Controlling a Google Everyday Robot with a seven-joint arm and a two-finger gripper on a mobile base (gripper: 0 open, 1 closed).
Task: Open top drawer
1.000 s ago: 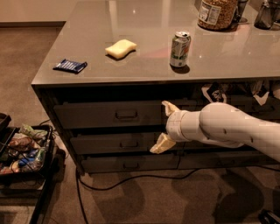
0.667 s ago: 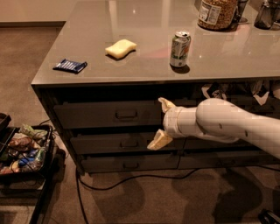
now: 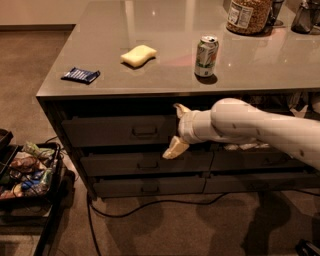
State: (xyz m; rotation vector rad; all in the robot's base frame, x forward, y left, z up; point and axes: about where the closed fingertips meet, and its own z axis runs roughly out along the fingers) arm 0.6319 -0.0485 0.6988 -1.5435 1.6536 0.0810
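Note:
The top drawer is the tall dark-grey front under the left end of the counter, and it sits flush with the cabinet. Its metal loop handle is at the centre. My gripper hangs just right of that handle, at the drawer front's right end. It is open, one cream finger pointing up and the other down-left. Nothing is between the fingers. The white arm comes in from the right and hides the cabinet front behind it.
Two shorter drawer fronts lie below. The counter holds a yellow sponge, a soda can, a blue packet and a jar. A black cart of snacks stands at left; a cable crosses the floor.
The gripper has moved left along the top drawer front, closer to the handle. Its fingers stay spread. The drawer has not moved.

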